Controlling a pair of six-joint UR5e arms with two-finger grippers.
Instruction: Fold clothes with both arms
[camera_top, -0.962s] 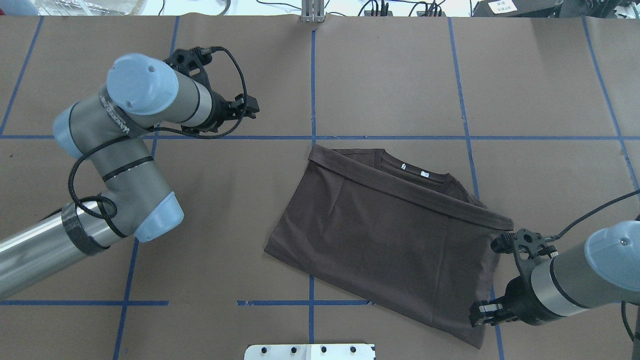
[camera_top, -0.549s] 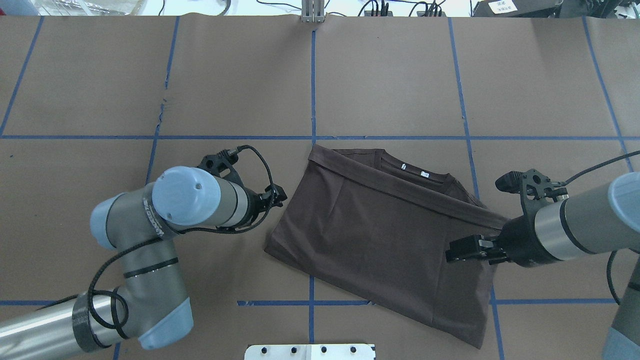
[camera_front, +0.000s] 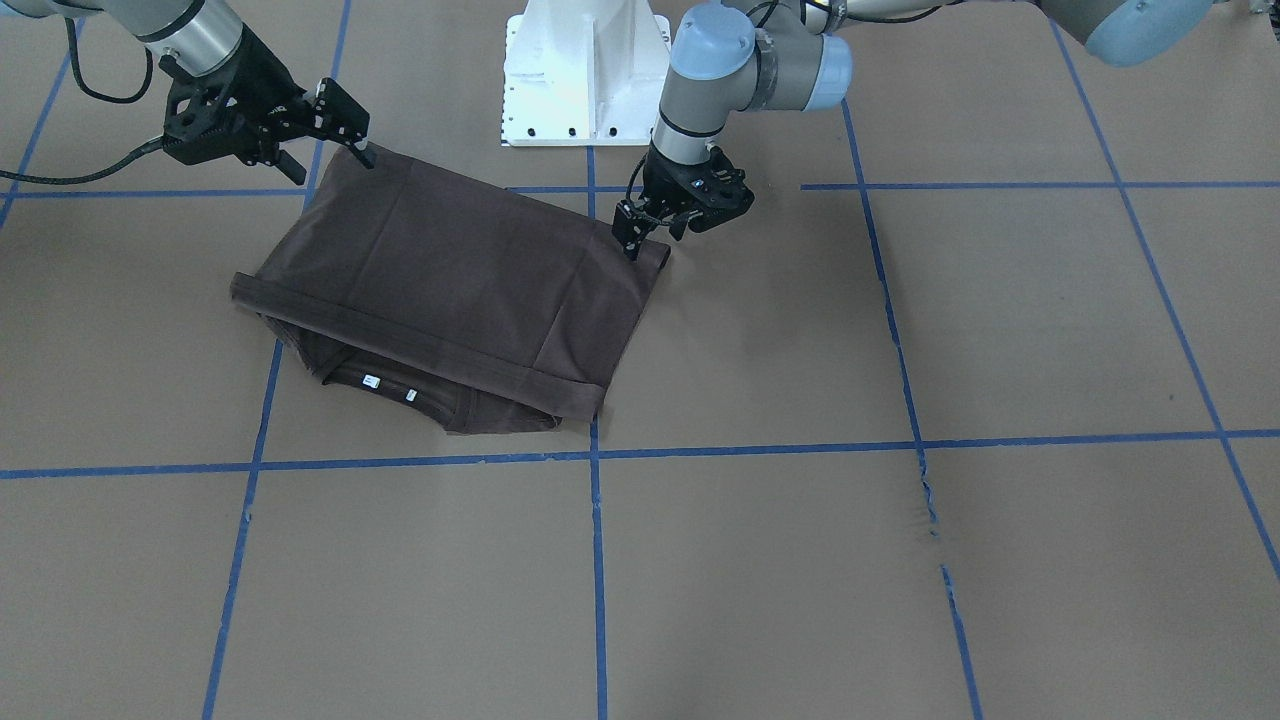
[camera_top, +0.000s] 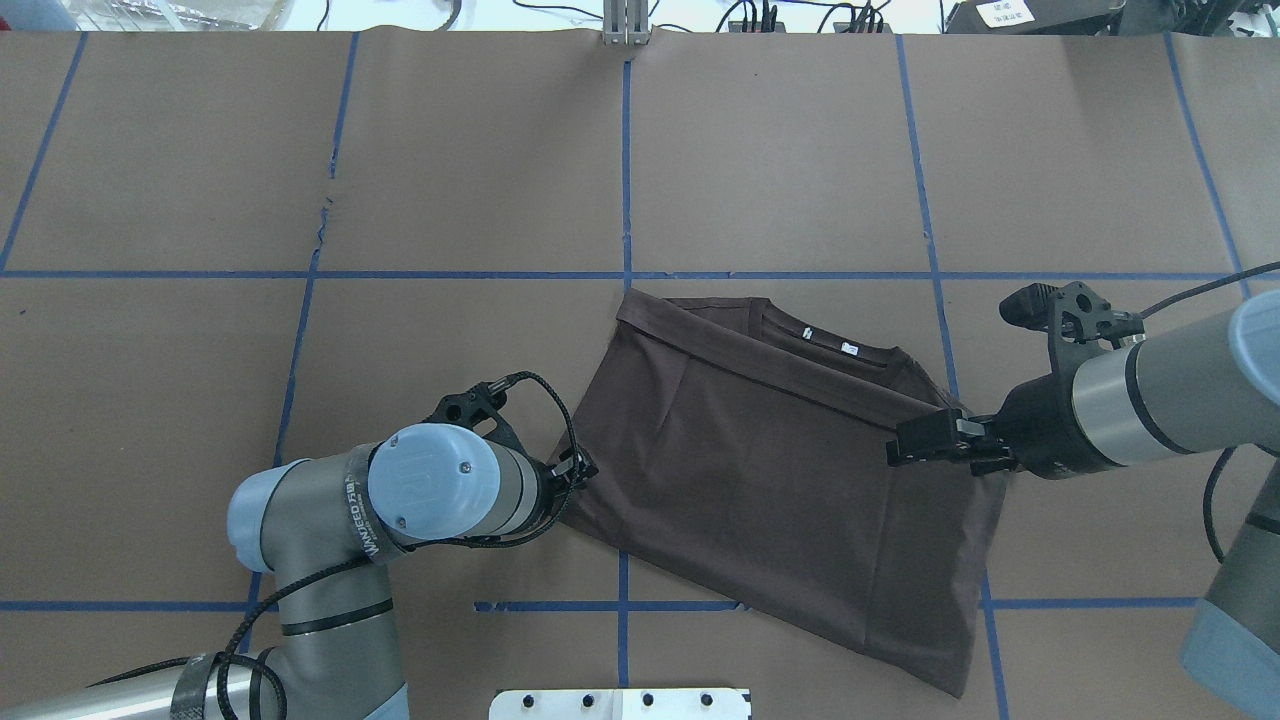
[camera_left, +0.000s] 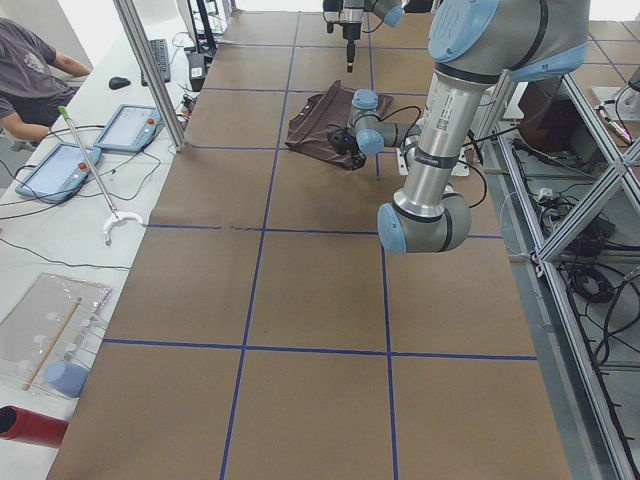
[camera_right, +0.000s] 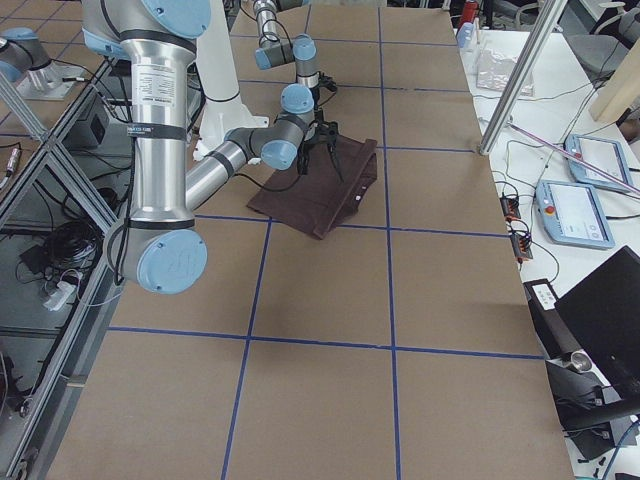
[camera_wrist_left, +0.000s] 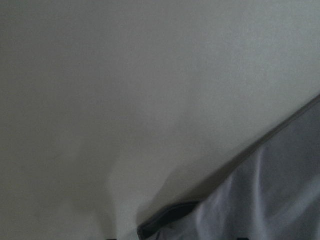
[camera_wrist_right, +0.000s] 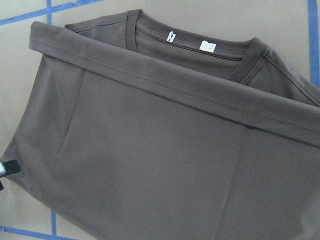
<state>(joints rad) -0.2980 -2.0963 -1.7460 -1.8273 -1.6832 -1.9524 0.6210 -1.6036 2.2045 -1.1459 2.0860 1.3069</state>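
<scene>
Two claws are poised at a half-folded T-shirt (camera_top: 760, 470): left claw (camera_top: 582, 470) at its corner, grip cannot be told; right claw (camera_top: 900, 445) parted, empty. Next, both sides must be pinched.

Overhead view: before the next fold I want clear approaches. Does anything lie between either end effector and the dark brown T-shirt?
Nothing visible does. The left end effector sits at the left corner of the dark brown thin-fabric T-shirt, the right end effector over its right edge; only brown paper surrounds them.
</scene>
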